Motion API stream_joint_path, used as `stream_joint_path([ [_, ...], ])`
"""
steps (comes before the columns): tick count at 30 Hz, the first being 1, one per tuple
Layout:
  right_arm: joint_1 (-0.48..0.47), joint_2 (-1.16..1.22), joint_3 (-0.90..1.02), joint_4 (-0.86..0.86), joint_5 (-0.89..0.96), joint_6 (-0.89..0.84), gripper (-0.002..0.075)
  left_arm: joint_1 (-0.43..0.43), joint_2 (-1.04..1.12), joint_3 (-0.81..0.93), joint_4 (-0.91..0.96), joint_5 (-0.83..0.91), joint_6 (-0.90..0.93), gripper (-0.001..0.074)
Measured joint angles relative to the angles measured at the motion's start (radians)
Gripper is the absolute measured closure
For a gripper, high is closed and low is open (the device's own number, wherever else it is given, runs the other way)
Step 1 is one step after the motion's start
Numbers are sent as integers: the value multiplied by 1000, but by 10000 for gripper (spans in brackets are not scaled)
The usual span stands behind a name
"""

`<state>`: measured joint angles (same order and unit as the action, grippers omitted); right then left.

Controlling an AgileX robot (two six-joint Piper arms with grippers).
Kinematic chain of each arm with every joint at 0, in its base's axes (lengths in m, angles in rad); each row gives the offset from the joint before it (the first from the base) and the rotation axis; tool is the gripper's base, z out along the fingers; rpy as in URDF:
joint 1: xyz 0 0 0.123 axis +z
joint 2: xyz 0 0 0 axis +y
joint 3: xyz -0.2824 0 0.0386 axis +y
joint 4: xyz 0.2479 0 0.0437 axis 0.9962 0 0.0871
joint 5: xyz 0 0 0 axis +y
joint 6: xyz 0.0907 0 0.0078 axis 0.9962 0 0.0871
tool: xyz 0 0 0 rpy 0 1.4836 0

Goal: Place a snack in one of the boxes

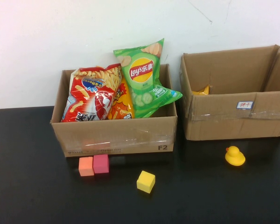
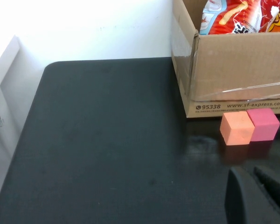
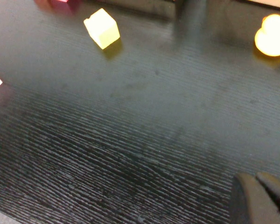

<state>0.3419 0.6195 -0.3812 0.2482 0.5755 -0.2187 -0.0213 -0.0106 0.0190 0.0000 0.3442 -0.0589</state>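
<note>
On the black table [image 1: 28, 186], from left to right: the left box [image 1: 114, 135] holding 3 snack bags [image 1: 130, 88], orange block [image 1: 86, 166] touching pink block [image 1: 101, 163], yellow block [image 1: 146, 181], rubber duck [image 1: 234, 156], and the right box [image 1: 233, 116] with an orange snack [image 1: 201, 90] inside. Left gripper [image 2: 252, 186] sits well above the table near the 2 touching blocks, holding nothing, fingers nearly together. Right gripper [image 3: 259, 189] hovers over bare tabletop, holding nothing, fingers close together.

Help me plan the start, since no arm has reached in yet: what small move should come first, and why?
Probably raise the left gripper toward the left cardboard box and the green Lay's chip bag, which sticks up highest. The right cardboard box looks nearly empty. Both the left gripper and the right gripper sit well above the black table, holding nothing.
</note>
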Motion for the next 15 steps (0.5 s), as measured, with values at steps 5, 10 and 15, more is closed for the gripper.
stream_joint_path([
  [5,0,-32,37,9,-7,0,725,0,0,0,0,0,0,736],
  [10,2,-205,138,-39,-17,-23,725,0,0,0,0,0,0,736],
  [15,-4,-434,235,-110,-88,-43,725,0,0,0,0,0,2,736],
])
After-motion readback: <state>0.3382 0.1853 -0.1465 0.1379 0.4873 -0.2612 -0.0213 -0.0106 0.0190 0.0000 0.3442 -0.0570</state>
